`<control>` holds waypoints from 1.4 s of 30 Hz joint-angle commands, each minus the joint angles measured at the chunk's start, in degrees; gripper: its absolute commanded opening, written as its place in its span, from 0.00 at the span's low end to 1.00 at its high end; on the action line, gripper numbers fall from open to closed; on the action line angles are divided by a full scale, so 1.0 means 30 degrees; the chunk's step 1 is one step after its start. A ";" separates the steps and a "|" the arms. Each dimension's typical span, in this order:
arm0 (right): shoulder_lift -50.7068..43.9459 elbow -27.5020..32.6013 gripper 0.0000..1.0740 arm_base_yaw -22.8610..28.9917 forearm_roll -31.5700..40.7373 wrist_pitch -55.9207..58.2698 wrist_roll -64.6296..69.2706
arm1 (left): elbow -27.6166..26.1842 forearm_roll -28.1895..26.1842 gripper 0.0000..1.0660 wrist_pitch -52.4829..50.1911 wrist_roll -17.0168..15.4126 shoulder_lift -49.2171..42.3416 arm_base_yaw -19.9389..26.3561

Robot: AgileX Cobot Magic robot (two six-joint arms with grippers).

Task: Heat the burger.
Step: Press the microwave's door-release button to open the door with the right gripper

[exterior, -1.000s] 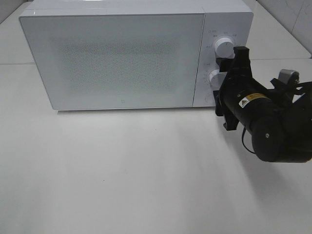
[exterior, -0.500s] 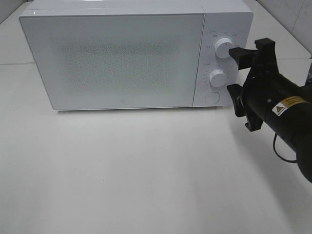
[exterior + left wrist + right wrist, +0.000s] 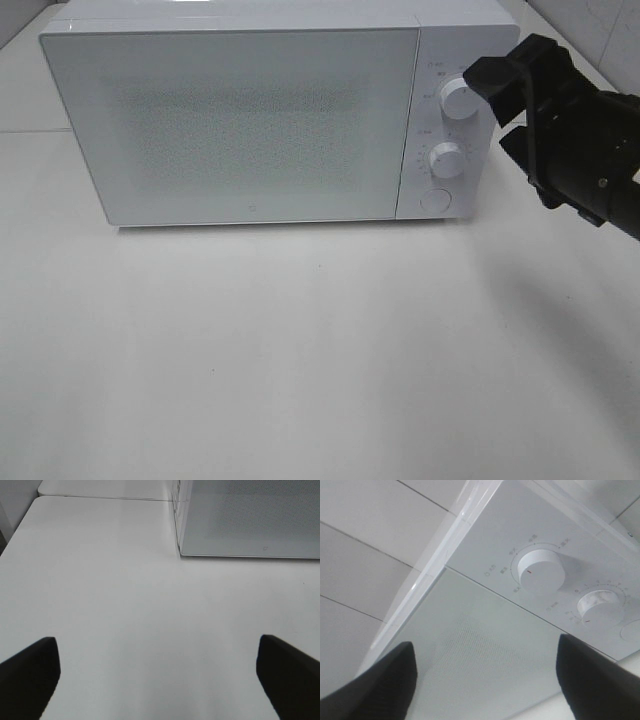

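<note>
Burger: not seen in any view; where it is cannot be told.
Burger, look: cannot be told, for the same reason.
Microwave point(image 3: 240, 120): white, stands on the white table point(image 3: 300, 360), door shut; the door window is a frosted grey dot pattern and shows nothing of the inside.
Control panel: on the right of the door, with markings around both dials that are too small to read.
Upper knob point(image 3: 459, 97): white and round, with a short red mark on its face in the right wrist view.
Lower knob point(image 3: 446, 160): white and round, directly below the upper one.
Round button point(image 3: 434, 199): white, below the lower knob, at the bottom of the panel.
Right gripper point(image 3: 507, 108): black, raised off the table at the microwave's right front corner, pointing at the panel beside the upper knob. Jaws stand apart with nothing between them. Whether a fingertip touches the knob cannot be told.
Left gripper point(image 3: 159, 680): seen only in its own wrist view, low over bare table, well apart from the microwave's lower left front corner. Jaws spread fully wide, holding nothing.
Count, microwaves: one.
Count, knobs: two.
Count, buttons: one.
Count, grippers: two.
</note>
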 commanded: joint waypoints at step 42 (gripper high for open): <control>-0.8671 -0.9645 0.66 -0.0115 -0.8957 3.4225 -0.9397 | 0.0019 -0.0038 0.94 -0.0267 0.0000 -0.0057 0.0057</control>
